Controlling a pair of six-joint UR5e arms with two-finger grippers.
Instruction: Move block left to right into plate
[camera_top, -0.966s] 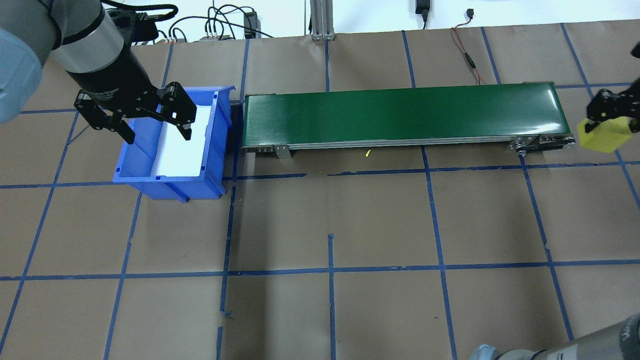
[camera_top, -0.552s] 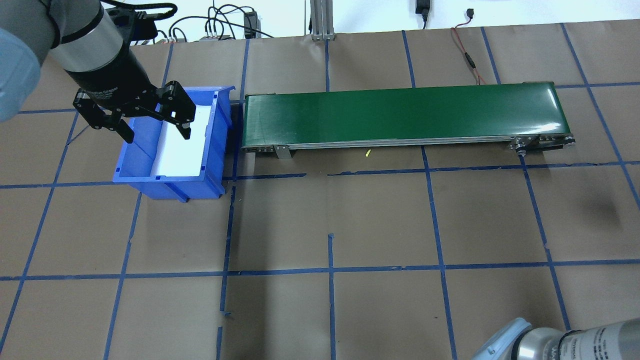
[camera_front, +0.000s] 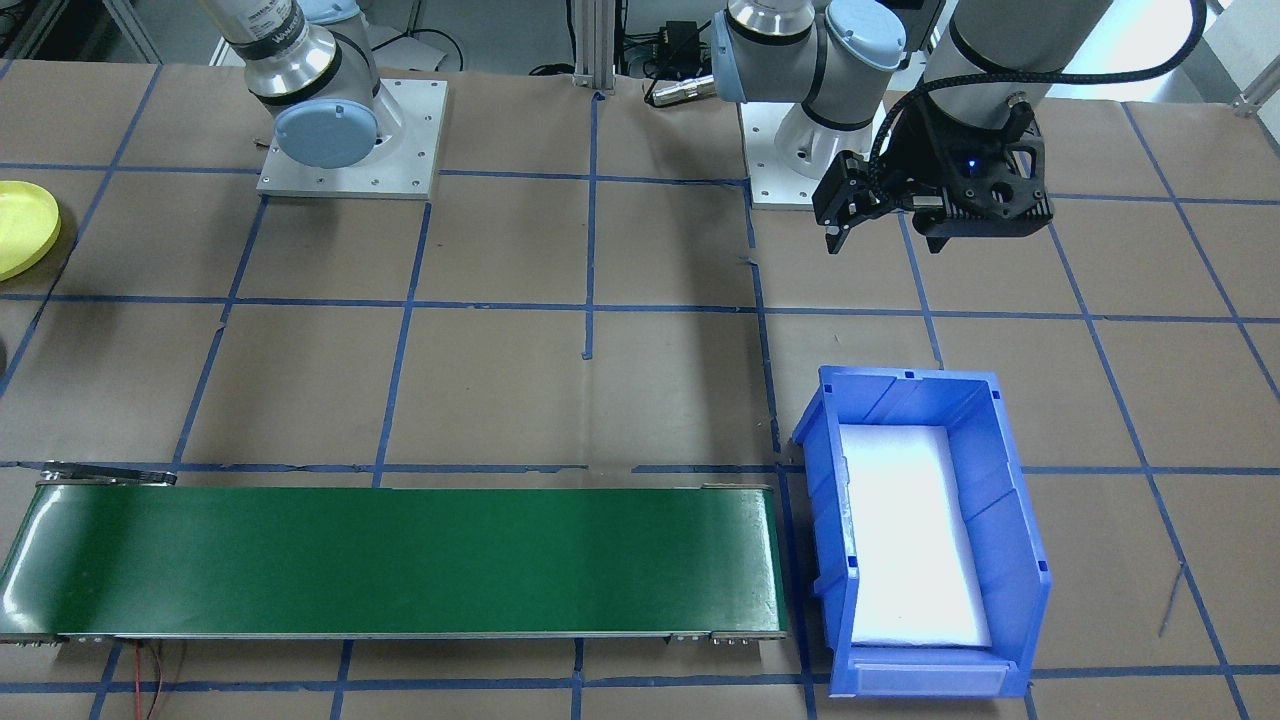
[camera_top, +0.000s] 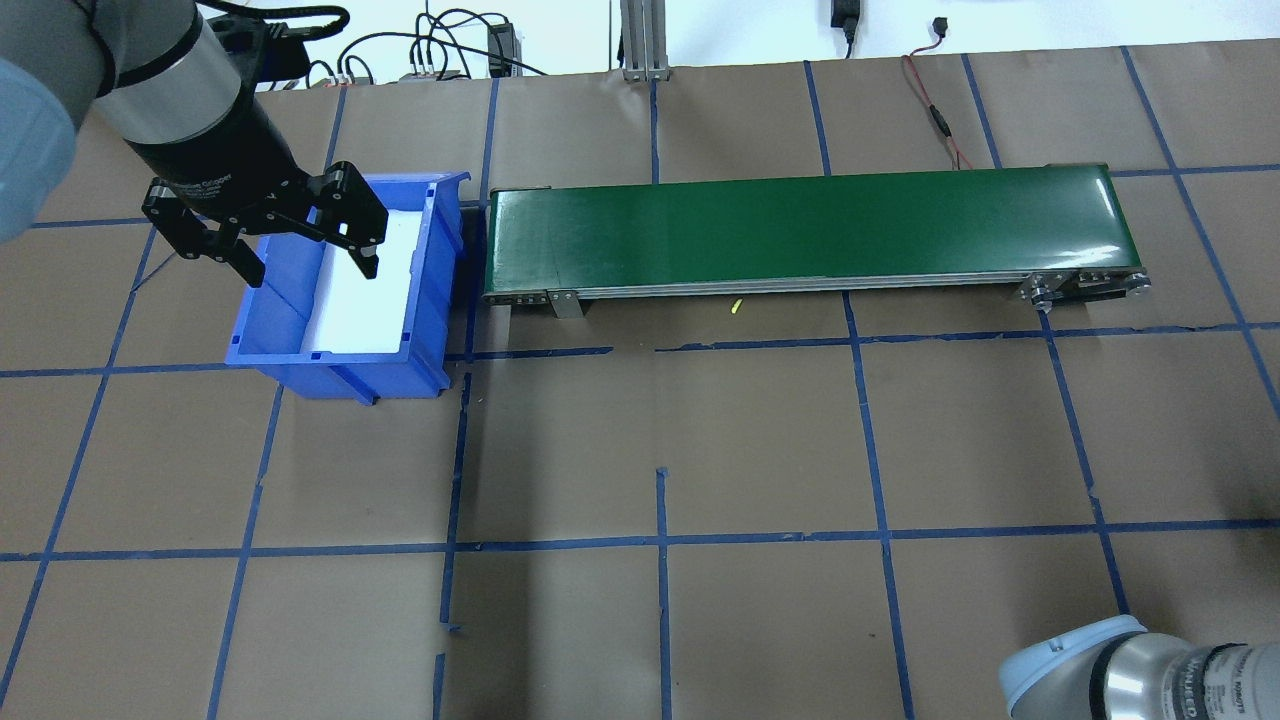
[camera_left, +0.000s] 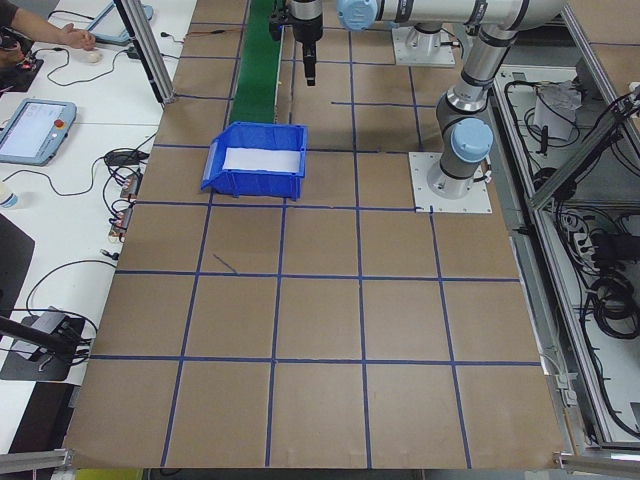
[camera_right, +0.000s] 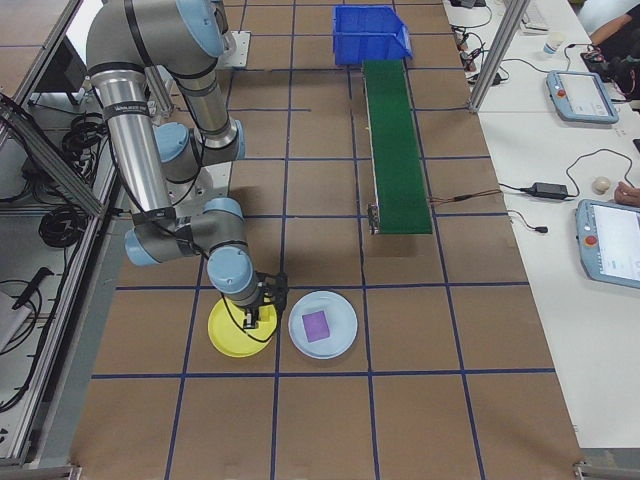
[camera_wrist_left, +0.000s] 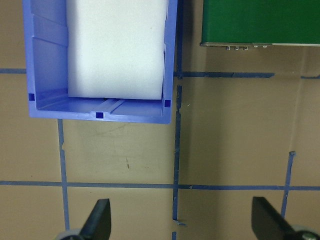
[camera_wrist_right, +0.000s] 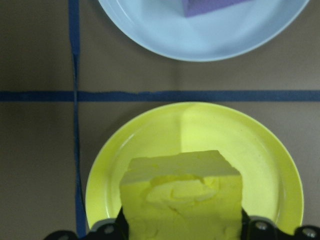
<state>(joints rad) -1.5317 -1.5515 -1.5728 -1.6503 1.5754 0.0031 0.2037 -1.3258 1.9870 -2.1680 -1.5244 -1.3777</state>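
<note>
right pincer (camera_wrist_right: 182, 227) gripping yellow block (camera_wrist_right: 181, 192) | over yellow plate (camera_wrist_right: 270, 165)

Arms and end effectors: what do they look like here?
Both arms are silver-grey tubes with pale blue joint caps. The left end effector is black, with two linkage fingers, white lettering on its wrist and a braided black cable. The right end effector is black too.

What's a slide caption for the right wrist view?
Right gripper holds a yellow foam block over the yellow plate; pale blue plate with purple block beyond.
</note>
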